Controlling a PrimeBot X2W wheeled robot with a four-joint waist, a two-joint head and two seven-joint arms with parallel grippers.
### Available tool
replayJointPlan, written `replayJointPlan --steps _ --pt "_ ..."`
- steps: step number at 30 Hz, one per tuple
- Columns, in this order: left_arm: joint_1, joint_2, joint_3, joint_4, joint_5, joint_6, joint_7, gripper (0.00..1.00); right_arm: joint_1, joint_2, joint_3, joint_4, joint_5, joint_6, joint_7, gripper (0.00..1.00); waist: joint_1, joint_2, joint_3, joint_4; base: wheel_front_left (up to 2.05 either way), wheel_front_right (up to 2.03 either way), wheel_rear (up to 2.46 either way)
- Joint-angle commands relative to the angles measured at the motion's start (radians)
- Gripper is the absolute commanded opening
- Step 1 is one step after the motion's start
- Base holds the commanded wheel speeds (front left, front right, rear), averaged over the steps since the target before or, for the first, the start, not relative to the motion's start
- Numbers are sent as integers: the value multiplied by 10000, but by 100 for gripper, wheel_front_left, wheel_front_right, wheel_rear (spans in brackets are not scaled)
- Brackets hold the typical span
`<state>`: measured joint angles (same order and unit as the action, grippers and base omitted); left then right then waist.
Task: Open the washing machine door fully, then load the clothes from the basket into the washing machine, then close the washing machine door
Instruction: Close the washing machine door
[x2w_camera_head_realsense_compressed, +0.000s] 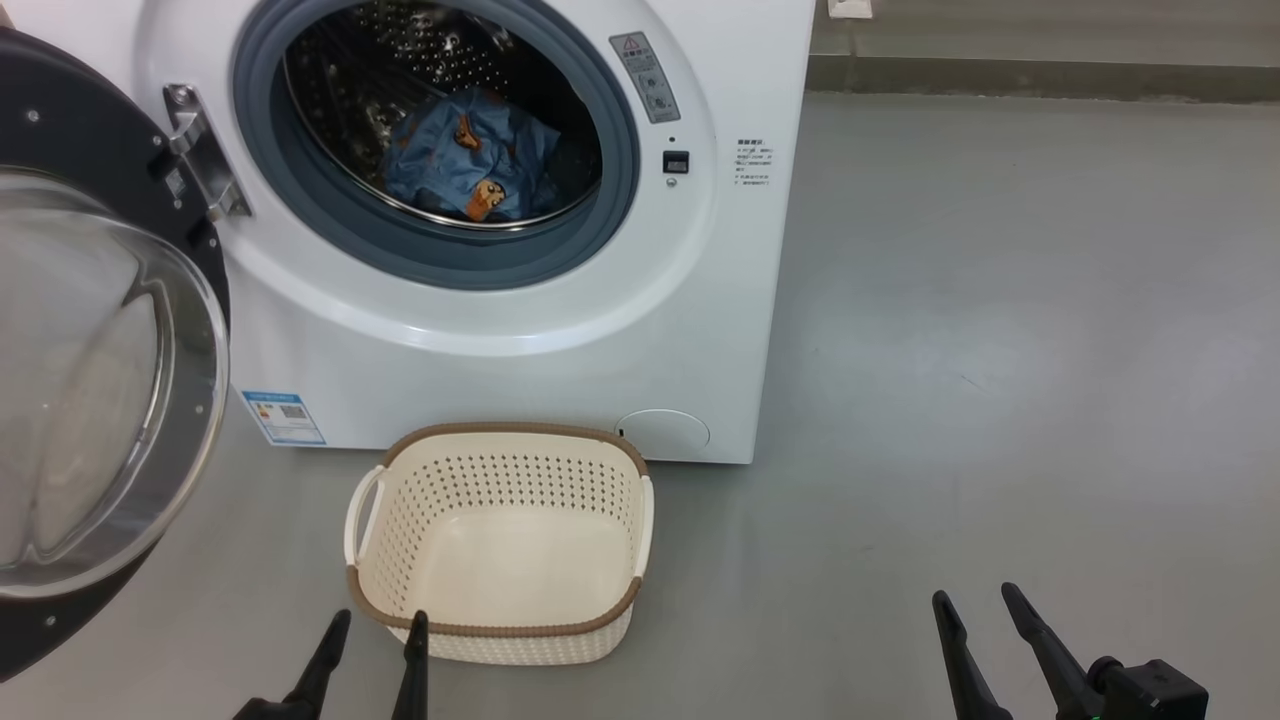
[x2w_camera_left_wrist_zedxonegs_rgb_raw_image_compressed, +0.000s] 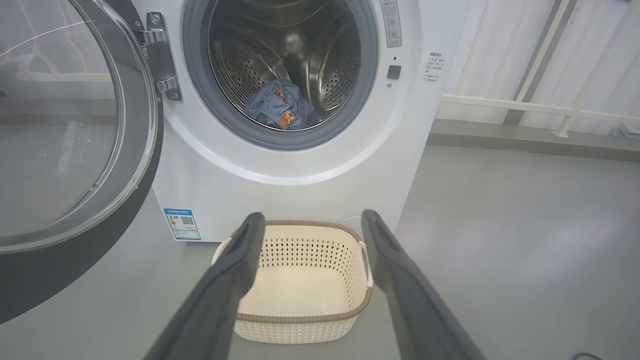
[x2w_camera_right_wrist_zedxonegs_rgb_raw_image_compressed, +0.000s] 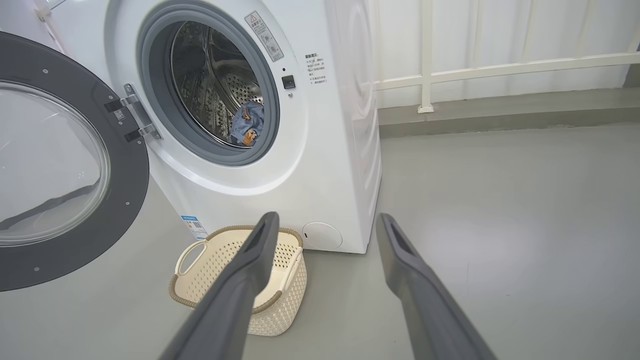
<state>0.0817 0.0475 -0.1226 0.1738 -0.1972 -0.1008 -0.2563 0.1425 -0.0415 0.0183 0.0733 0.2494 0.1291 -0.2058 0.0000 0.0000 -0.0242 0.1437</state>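
At 7 o'clock in the head view, your left gripper (x2w_camera_head_realsense_compressed: 380, 625) has its fingers spread. At 5 o'clock, your right gripper (x2w_camera_head_realsense_compressed: 978, 600) is likewise spread. The basket (x2w_camera_head_realsense_compressed: 520, 480) stands upright at 6 o'clock, just beyond the left gripper. Behind it, at 12 o'clock, is the washing machine (x2w_camera_head_realsense_compressed: 500, 340). The washing machine door (x2w_camera_head_realsense_compressed: 90, 380) hangs open at 9 o'clock. The clothes (x2w_camera_head_realsense_compressed: 470, 160) lie inside the drum (x2w_camera_head_realsense_compressed: 350, 90).

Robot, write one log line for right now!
door open | clothes in drum | basket empty | left gripper open | right gripper open | next: close door
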Motion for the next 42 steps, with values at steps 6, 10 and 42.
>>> replayJointPlan --steps 6,10,42 --pt "-236 28 322 -234 88 75 -55 100 -240 -87 263 -219 76 16 -150 100 0 0 -1 156 0 0 0" --pt "-257 28 298 -284 96 98 -55 100 -219 -87 416 -203 150 16 -177 100 0 0 -10 440 0 0 0" --pt "365 33 1006 -1494 203 582 -55 100 -1668 -87 2326 742 448 16 -480 100 0 0 310 3885 0 0 0"
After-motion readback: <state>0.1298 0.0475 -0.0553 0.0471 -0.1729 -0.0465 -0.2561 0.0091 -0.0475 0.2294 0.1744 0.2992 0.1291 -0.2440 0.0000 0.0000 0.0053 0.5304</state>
